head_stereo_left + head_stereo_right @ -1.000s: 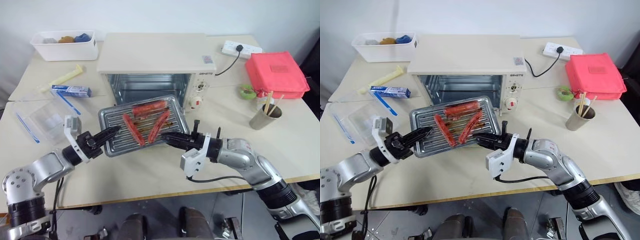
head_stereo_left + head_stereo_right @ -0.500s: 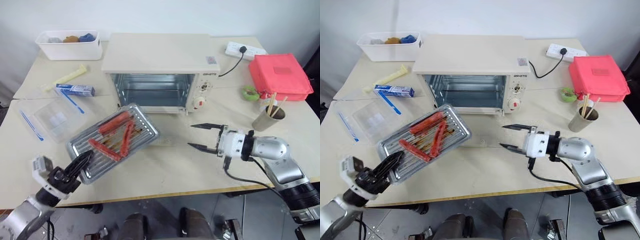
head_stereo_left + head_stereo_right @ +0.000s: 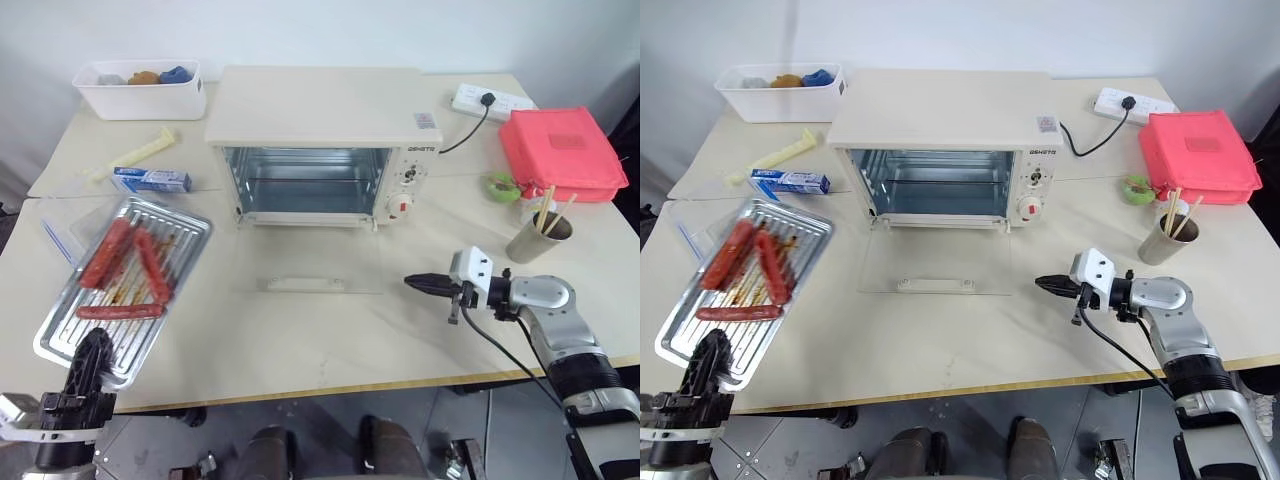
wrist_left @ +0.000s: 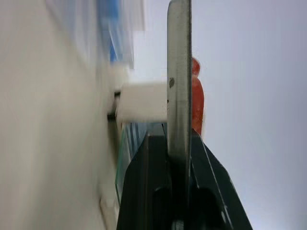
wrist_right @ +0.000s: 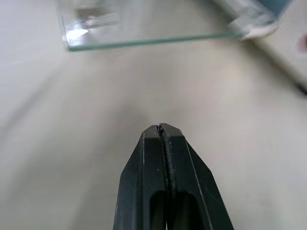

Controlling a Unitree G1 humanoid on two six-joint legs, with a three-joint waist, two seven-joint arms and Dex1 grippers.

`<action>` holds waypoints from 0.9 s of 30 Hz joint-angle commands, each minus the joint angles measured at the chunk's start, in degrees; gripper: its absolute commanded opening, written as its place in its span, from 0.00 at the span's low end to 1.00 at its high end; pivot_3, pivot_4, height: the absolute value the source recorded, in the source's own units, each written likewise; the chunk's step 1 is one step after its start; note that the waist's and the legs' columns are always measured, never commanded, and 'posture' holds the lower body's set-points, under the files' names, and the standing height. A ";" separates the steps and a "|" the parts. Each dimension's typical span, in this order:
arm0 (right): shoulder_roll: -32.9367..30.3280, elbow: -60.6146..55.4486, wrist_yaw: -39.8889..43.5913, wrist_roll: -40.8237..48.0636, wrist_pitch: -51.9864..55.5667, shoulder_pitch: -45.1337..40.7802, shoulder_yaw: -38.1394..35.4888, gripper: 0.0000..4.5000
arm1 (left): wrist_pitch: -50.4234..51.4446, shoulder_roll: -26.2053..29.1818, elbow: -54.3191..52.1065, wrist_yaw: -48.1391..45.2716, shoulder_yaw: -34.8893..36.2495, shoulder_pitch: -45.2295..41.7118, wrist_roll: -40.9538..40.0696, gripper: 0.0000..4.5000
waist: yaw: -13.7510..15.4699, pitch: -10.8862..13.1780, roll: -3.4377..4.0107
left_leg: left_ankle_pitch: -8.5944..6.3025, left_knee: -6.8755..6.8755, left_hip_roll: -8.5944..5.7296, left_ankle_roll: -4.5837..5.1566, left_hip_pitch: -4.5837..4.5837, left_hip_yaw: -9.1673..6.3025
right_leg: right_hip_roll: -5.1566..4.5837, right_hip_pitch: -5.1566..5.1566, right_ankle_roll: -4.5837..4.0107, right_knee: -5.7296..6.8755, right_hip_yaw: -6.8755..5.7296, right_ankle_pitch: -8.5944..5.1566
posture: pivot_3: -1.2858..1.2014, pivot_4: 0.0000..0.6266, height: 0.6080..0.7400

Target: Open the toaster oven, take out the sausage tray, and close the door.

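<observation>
Cream-white boxy toaster oven (image 3: 320, 110) with a red light; clear glass door (image 3: 935, 264) with cream bar handle; silver ridged metal sausage tray (image 3: 60, 335) carrying reddish-brown sausages; pinkish-red square fabric bag (image 3: 560, 150); white plastic bin (image 3: 138, 95); pale beige tabletop (image 3: 330, 340).

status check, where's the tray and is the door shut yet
Left end effector shut on sausage tray, out at table's left. Right end effector shut, empty. Door still down.

Bright, even light with soft shadows; head views sharp, wrist views blurred beyond their dark pincers.
</observation>
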 commanded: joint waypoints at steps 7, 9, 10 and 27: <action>6.66 -1.14 4.94 5.22 3.20 -3.47 -4.08 0.01 | -4.24 -1.22 -4.19 3.61 1.82 0.21 -1.96 0.00 | 0.19 -0.02 -0.04 | -0.03 0.03 -0.05 0.04 -0.06 -0.04 | -0.01 0.04 0.03 -0.08 0.01 0.02 | 0.52 0.24 1.00; 7.23 -4.19 5.25 6.85 5.41 -2.92 -4.94 0.01 | -4.93 -0.79 -4.64 3.98 2.65 -0.42 -1.96 0.00 | 0.18 -0.02 -0.04 | -0.03 0.03 -0.03 0.03 -0.06 -0.04 | -0.01 0.04 0.03 -0.08 0.01 0.02 | 0.52 0.24 1.00; 7.31 -5.41 5.44 7.33 6.17 -2.64 -5.31 0.01 | -5.20 -0.65 -4.76 4.12 2.96 -0.71 -1.96 0.00 | 0.18 -0.02 -0.04 | -0.03 0.03 -0.03 0.03 -0.06 -0.05 | -0.01 0.04 0.03 -0.07 0.00 0.02 | 0.52 0.24 1.00; 4.38 -31.38 -7.20 24.89 34.08 -5.65 -16.97 0.01 | -1.22 1.66 -7.15 2.38 0.27 4.09 -1.96 0.00 | 0.48 -0.02 -0.04 | -0.18 0.02 0.08 0.04 -0.13 -0.05 | 0.02 -0.03 0.02 -0.13 0.03 0.02 | 0.52 0.24 1.00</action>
